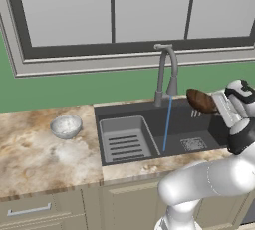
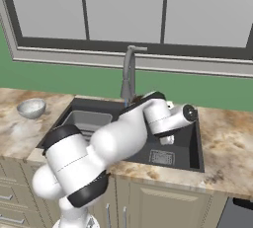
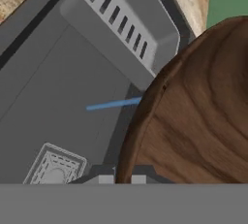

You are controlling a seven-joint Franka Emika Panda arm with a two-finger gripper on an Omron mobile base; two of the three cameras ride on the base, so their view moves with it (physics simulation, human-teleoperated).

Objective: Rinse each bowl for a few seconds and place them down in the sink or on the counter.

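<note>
My gripper is shut on the rim of the dark reddish-brown bowl, holding it tilted on its side above the right half of the sink. In the hand view the wood-grained bowl takes up the right side, its rim between my fingertips. A thin blue water stream falls from the grey gooseneck faucet just left of the bowl, apart from it. The speckled grey-white bowl stands upright on the marbled counter left of the sink, also seen as the bowl in the right base view.
A grey slotted insert tray fills the sink's left half, and the drain lies in the floor right of the stream. A green wall and a window rise behind the faucet. More counter runs right of the sink.
</note>
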